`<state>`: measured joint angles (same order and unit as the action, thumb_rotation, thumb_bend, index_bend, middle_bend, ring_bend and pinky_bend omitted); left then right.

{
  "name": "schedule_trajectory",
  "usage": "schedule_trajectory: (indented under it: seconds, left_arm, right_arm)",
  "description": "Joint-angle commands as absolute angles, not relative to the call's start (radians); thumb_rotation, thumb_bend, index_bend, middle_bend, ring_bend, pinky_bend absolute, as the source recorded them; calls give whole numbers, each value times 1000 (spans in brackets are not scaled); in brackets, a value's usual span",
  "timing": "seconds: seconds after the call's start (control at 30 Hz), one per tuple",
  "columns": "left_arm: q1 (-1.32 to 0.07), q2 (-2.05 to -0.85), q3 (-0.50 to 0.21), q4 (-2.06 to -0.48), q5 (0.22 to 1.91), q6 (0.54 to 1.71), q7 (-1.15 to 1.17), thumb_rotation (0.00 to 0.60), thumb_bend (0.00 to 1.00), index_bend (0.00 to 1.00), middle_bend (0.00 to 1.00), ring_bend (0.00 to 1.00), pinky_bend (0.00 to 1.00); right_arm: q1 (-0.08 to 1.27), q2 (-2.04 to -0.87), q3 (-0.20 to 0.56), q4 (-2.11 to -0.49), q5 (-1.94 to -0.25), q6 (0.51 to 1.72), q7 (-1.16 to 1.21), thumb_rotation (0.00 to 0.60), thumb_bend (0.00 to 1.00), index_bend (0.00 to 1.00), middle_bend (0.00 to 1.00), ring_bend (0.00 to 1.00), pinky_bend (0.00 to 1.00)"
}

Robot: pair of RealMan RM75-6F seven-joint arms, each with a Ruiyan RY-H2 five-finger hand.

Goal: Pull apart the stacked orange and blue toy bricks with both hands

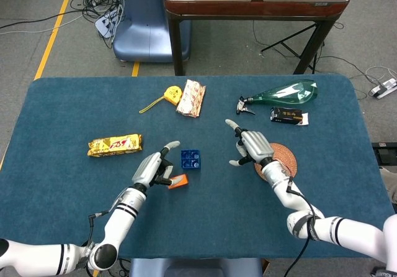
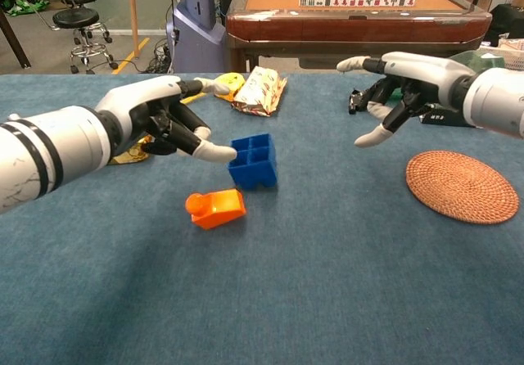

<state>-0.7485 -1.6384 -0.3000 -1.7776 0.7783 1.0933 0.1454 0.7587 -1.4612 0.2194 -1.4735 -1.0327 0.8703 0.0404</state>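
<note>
Both hands, left [image 2: 160, 119] and right [image 2: 407, 87], hung spread and empty, though my left fingertip [image 2: 219, 153] risked nudging the blue brick [image 2: 253, 162] toward the orange brick [image 2: 216, 209].

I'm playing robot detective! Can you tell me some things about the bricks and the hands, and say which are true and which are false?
1. The orange brick lies on the table, apart from the blue brick. True.
2. The right hand holds the blue brick. False: it is open and holds nothing.
3. The left hand holds the orange brick. False: the brick lies loose beside it.
4. A round woven coaster lies by the right hand. True.
</note>
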Motion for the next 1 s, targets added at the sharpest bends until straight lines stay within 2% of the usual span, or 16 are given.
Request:
schedule_trajectory:
  seconds: [0.03,0.13,0.17,0.23,0.3,0.33,0.4,0.5,0.6,0.67,0.77,1.0]
  left_arm:
    - [-738,-1617,-284,-1792,782,1114,175,600,94,0,824,943,1000]
    - [-723,-1589,-256,-1801,814,1154,225,600,90,0,810,928,1000]
    - [-720,-1583,-249,-1802,824,1163,237,600,90,0,772,904,1000]
    - [-708,-1563,-221,-1802,871,1199,279,600,90,0,634,839,996]
    - [-691,-1547,-193,-1795,918,1238,317,600,90,0,449,746,962]
    - [-685,-1541,-184,-1796,926,1256,340,600,90,0,341,670,915]
    - [-668,-1519,-161,-1798,955,1286,376,600,90,0,188,497,772]
    - [-640,-1475,-128,-1791,996,1308,398,600,90,0,64,292,543]
    - [-616,-1412,-99,-1776,1025,1286,379,600,89,0,4,139,361]
    - [-593,-1372,-84,-1757,1038,1285,361,600,90,0,0,67,288]
    - [-556,-1321,-63,-1738,1058,1286,324,600,90,0,0,37,254]
    - [-473,-1218,-35,-1725,1100,1296,217,600,90,0,0,31,249]
  right_arm:
    - [724,-1421,216,-1522,-1059,930,12,600,0,0,841,957,1000]
    - [683,-1368,205,-1574,-1100,1004,-16,600,0,10,754,871,974]
    - [674,-1358,202,-1583,-1108,1018,-20,600,0,37,707,823,950]
    - [643,-1324,196,-1611,-1138,1069,-26,600,0,75,637,744,907]
    - [610,-1290,185,-1628,-1176,1114,-19,600,0,80,565,658,838]
    - [597,-1274,180,-1633,-1193,1129,-13,600,0,80,528,614,793]
    - [568,-1230,162,-1641,-1243,1152,19,600,0,80,458,530,696]
    - [526,-1166,136,-1642,-1304,1181,71,600,0,80,357,407,540]
    - [485,-1118,108,-1638,-1351,1219,76,600,0,82,321,353,482]
    - [453,-1093,88,-1626,-1377,1249,68,600,0,101,311,308,439]
    - [408,-1071,66,-1609,-1396,1292,57,600,0,125,300,271,378]
    - [315,-1052,36,-1583,-1430,1387,69,600,0,146,287,261,354]
